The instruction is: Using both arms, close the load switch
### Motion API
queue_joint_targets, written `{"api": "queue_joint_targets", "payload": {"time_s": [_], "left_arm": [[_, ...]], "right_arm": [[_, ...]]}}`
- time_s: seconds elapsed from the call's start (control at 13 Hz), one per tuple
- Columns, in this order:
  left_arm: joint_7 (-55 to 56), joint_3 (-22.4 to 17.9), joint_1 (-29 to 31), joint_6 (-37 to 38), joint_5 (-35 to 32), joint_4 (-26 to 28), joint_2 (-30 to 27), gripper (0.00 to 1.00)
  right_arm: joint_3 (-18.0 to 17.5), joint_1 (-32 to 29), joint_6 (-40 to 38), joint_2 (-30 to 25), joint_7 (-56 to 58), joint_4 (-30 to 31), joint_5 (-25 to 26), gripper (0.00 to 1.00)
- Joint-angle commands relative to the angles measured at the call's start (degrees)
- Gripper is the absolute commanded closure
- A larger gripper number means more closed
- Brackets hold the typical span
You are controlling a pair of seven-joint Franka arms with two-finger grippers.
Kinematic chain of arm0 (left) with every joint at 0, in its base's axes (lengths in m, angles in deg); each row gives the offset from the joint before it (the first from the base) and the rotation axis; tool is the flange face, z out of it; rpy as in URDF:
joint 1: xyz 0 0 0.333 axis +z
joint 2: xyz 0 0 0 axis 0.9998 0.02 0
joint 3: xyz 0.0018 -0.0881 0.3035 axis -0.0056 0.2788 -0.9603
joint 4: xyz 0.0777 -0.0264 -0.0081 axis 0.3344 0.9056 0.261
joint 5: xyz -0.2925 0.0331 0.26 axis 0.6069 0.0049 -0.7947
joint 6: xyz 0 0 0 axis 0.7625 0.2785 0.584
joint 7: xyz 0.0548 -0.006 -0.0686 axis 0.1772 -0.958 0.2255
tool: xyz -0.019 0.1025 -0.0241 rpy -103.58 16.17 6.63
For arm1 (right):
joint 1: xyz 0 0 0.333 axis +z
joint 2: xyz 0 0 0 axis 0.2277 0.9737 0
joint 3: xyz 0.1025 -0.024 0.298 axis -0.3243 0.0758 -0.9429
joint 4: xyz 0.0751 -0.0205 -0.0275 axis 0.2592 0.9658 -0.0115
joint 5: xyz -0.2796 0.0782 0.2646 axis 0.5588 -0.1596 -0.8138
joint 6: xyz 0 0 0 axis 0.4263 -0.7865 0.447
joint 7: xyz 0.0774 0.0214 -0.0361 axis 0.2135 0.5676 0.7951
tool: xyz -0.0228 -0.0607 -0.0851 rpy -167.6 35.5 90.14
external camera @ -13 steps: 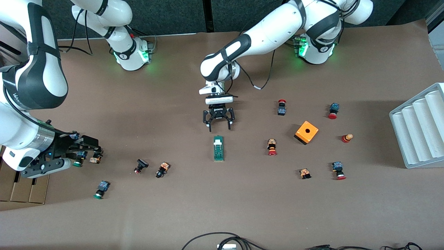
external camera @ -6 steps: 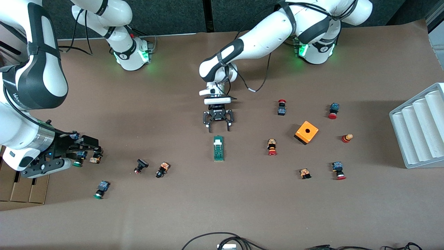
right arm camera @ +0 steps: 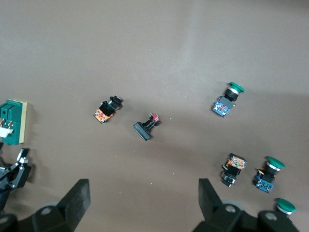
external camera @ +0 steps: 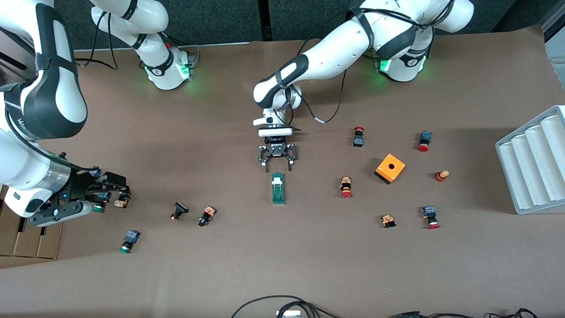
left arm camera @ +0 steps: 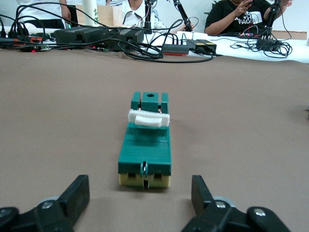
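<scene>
The load switch (external camera: 278,189) is a narrow green block lying in the middle of the table, with its white handle (left arm camera: 148,119) near the end that points toward my left gripper. My left gripper (external camera: 277,168) is open and empty, low over the table just short of the switch's end on the robots' side. In the left wrist view the switch (left arm camera: 146,147) lies centred ahead of the open gripper (left arm camera: 140,198), not touching it. My right gripper (external camera: 118,191) is open and empty, up over push buttons at the right arm's end. The right wrist view shows the gripper (right arm camera: 142,193) and the switch (right arm camera: 12,121).
Small push buttons (external camera: 206,216) are scattered toward both ends of the table. An orange box with a hole (external camera: 390,168) and a grey ridged tray (external camera: 534,159) lie toward the left arm's end. Cardboard (external camera: 26,238) lies under the right arm. Cables (external camera: 282,304) run along the near edge.
My left gripper has moved a little closer to the load switch and lower. The right arm and the switch have not moved.
</scene>
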Motion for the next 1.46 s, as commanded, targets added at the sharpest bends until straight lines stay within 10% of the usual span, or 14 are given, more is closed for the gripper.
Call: {"api": "queue_joint_targets", "payload": {"time_s": [0.0,0.85,1.39], "left_arm": [[-2.0,-1.4,-1.1,0.3,-1.1,-2.6,1.6,0.14],[-5.5,-1.5,-1.1,0.2,-1.5,-4.5,3.2,0.25],[-4.4,-1.5,-1.0,0.3,-1.4,-6.4,3.3,0.27]], "right_arm": [[-0.3,1.3,-0.6,0.1,-0.3,-0.2,1.4,0.00],[-0.4,10.8,2.6,2.4,0.5,-0.5,1.5,0.00],[-0.3,11.7,10.0,7.3,30.5,0.5,-7.4,0.00]]}}
